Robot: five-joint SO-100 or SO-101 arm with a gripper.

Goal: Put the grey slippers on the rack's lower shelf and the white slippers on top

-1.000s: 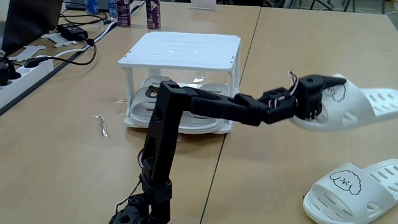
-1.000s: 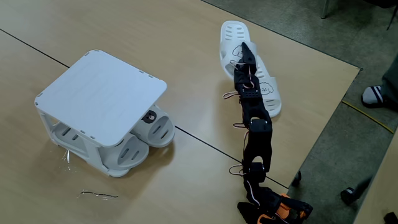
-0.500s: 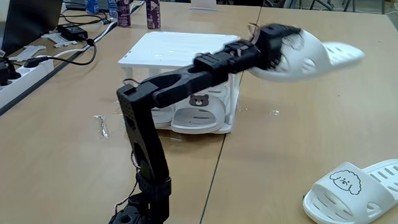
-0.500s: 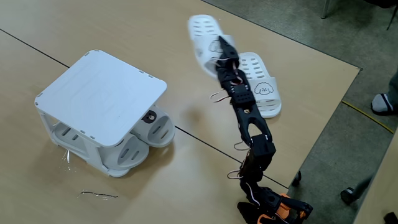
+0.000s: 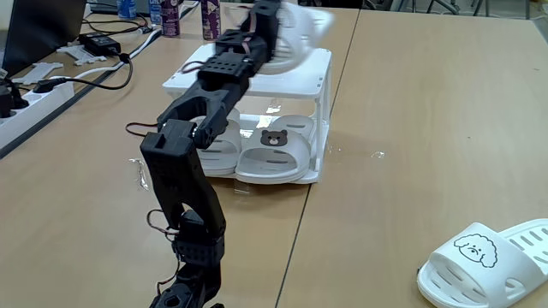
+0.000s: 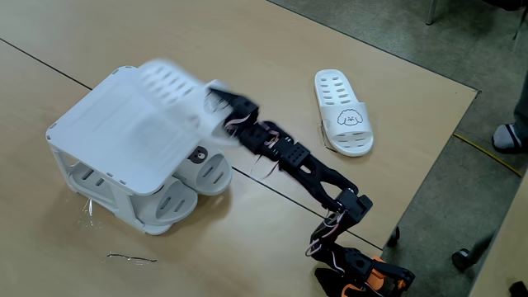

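Note:
Both grey slippers (image 5: 272, 156) (image 6: 211, 172) lie side by side on the lower shelf (image 5: 313, 175) of the white rack (image 5: 248, 70) (image 6: 124, 124), bear emblems facing out. My gripper (image 5: 272, 24) (image 6: 213, 99) is shut on one white slipper (image 5: 300, 32) (image 6: 169, 85), which is motion-blurred and held just over the rack's solid top. The other white slipper (image 5: 490, 258) (image 6: 342, 111), with a dog face on its strap, lies on the table well away from the rack.
A power strip (image 5: 38, 90), cables and bottles (image 5: 210, 19) crowd the back left of the table. A thin bent wire (image 5: 139, 174) (image 6: 132, 258) lies in front of the rack. A person's foot (image 6: 502, 125) stands on the floor past the table edge.
The arm has swung the held white slipper from beside the other one on the table, up and across, to above the rack's top.

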